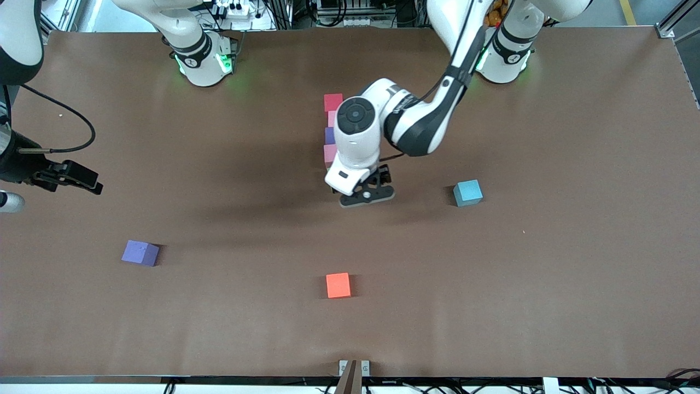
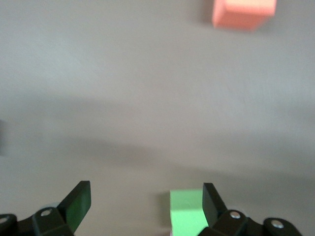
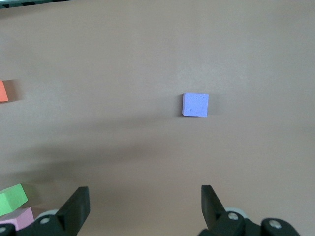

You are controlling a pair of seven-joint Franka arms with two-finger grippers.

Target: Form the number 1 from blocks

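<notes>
**Both grippers open and empty; block column stands mid-table**

The left gripper (image 1: 365, 192) has its two fingers spread wide and grips nothing. In the left wrist view a small green foam cube (image 2: 186, 212) sits on the table just inside one of the dark fingertips (image 2: 212, 201); the pad does not touch it. The left arm reaches from its base down toward the table's middle, wrist bent so the gripper points straight down, well above the brown table (image 1: 547, 273) at the end of the column that lies nearer to the front camera.

The right gripper (image 3: 142, 206) is likewise spread open and empty. Its arm waits up over the right arm's end of the table.

Blocks in the column, partly hidden by the left wrist: one red foam cube (image 1: 332, 102) farthest from the front camera, then a pink cube (image 1: 331, 118), a purple cube (image 1: 330, 135), a second pink cube (image 1: 329, 152), and the green one at the nearer end, five in all.

Loose on the table, well apart from each other: one lavender foam cube (image 1: 140, 253), one orange foam cube (image 1: 338, 285) and one light blue foam cube (image 1: 467, 192).
</notes>
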